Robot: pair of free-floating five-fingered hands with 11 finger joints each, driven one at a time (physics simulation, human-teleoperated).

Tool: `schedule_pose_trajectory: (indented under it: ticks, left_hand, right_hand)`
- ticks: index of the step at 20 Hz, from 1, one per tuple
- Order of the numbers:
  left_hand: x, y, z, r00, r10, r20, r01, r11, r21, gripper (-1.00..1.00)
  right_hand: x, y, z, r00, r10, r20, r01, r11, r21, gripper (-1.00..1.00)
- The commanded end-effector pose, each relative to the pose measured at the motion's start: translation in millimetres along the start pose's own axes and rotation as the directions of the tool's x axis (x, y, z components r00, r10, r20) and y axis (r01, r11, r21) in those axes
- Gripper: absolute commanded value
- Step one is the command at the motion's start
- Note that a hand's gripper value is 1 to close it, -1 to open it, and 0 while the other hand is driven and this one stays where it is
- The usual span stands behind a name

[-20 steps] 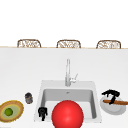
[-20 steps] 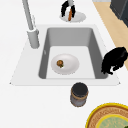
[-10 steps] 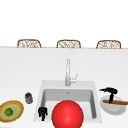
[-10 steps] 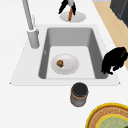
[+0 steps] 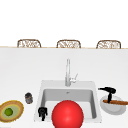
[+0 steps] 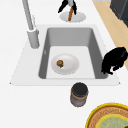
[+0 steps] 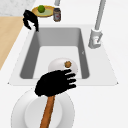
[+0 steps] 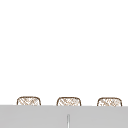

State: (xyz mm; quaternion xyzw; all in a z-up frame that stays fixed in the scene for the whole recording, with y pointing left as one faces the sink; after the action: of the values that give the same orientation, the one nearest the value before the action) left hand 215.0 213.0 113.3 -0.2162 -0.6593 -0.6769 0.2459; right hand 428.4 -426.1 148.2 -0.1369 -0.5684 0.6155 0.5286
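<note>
- Right hand [image 7: 55,83] is over the white plate [image 7: 18,110] on the desk [image 5: 22,72] right of the sink [image 6: 98,51], palm down, fingers spread and only loosely bent, right above one end of the brown stick-shaped thing [image 7: 47,112] lying across that plate; whether it touches the stick I cannot tell.
- Left hand [image 6: 113,60] hangs at the sink's front left corner, fingers curled downward, nothing in them.
- Inside the basin: one white bowl [image 6: 70,67], one small brown lump [image 6: 60,63] sitting in it.
- Far left on the desk, a woven yellow-rimmed plate [image 5: 15,106] carries one green round fruit [image 5: 9,111].
- One dark jar [image 6: 79,95] stands between that woven plate and the sink, just beside the sink's rim.
- One tall faucet [image 5: 67,72] rises behind the basin.
- Front view: a big red ball [image 5: 67,114] blocks the basin's near half, hiding the bowl.
- Three wicker chair backs [image 5: 68,44] line the far edge of the desk.
</note>
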Motion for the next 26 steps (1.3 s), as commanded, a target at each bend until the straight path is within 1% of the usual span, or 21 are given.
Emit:
schedule_pose_trajectory:
  ticks: [1,4,7,8,11,14,15,17,18,19,20,21,22,23,24,25,26]
  left_hand:
    - [0.0,0.0,0.0,1.0,0.0,0.0,0.0,1.0,0.0,0.0]
    - [0.0,0.0,0.0,1.0,0.0,0.0,0.0,1.0,0.0,0.0]
    - [0.0,0.0,0.0,1.0,0.0,0.0,0.0,1.0,0.0,0.0]
    - [0.0,0.0,0.0,1.0,0.0,0.0,0.0,1.0,0.0,0.0]
    - [0.0,0.0,0.0,1.0,0.0,0.0,0.0,1.0,0.0,0.0]
    - [0.0,0.0,0.0,1.0,0.0,0.0,0.0,1.0,0.0,0.0]
    - [0.0,0.0,0.0,1.0,0.0,0.0,0.0,1.0,0.0,0.0]
    - [0.0,0.0,0.0,1.0,0.0,0.0,0.0,1.0,0.0,0.0]
    - [0.0,0.0,0.0,1.0,0.0,0.0,0.0,1.0,0.0,0.0]
    - [0.0,0.0,0.0,1.0,0.0,0.0,0.0,1.0,0.0,0.0]
    - [0.0,0.0,0.0,1.0,0.0,0.0,0.0,1.0,0.0,0.0]
    - [0.0,0.0,0.0,1.0,0.0,0.0,0.0,1.0,0.0,0.0]
    - [0.0,0.0,0.0,1.0,0.0,0.0,0.0,1.0,0.0,0.0]
    - [0.0,0.0,0.0,1.0,0.0,0.0,0.0,1.0,0.0,0.0]
    - [0.0,0.0,0.0,1.0,0.0,0.0,0.0,1.0,0.0,0.0]
    - [0.0,0.0,0.0,1.0,0.0,0.0,0.0,1.0,0.0,0.0]
    - [0.0,0.0,0.0,1.0,0.0,0.0,0.0,1.0,0.0,0.0]
  right_hand:
    - [15.0,-2.5,-5.8,0.997,0.049,-0.058,-0.049,0.999,0.007,-1.0]
    - [24.1,-1.9,-8.7,0.993,0.068,-0.095,-0.067,0.998,0.018,-1.0]
    - [37.3,1.8,-13.6,0.99,0.077,-0.115,-0.073,0.997,0.035,-1.0]
    - [41.3,1.8,-15.2,0.988,0.088,-0.124,-0.084,0.996,0.037,-1.0]
    - [50.9,4.3,-19.6,0.979,0.134,-0.153,-0.129,0.991,0.044,-1.0]
    - [60.6,9.4,-20.0,0.968,0.183,-0.171,-0.181,0.983,0.026,-1.0]
    - [65.1,11.9,-19.2,0.964,0.206,-0.171,-0.206,0.978,0.017,-1.0]
    - [73.1,16.0,-19.0,0.958,0.225,-0.176,-0.23,0.973,-0.004,-1.0]
    - [78.8,20.2,-15.7,0.96,0.22,-0.172,-0.225,0.974,-0.01,-1.0]
    - [82.0,23.5,-11.1,0.97,0.187,-0.156,-0.193,0.981,-0.021,-1.0]
    - [85.4,25.8,-9.7,0.974,0.176,-0.14,-0.18,0.983,-0.018,-1.0]
    - [86.2,26.8,-7.3,0.977,0.165,-0.138,-0.171,0.985,-0.031,-1.0]
    - [84.2,25.9,-4.0,0.976,0.163,-0.143,-0.171,0.984,-0.048,-1.0]
    - [89.0,27.4,4.1,0.975,0.18,-0.13,-0.191,0.979,-0.076,-1.0]
    - [97.2,28.8,4.7,0.968,0.206,-0.141,-0.219,0.972,-0.081,-1.0]
    - [102.7,33.5,5.8,0.958,0.236,-0.162,-0.251,0.965,-0.077,-1.0]
    - [105.4,36.8,6.0,0.95,0.251,-0.187,-0.267,0.961,-0.066,-1.0]
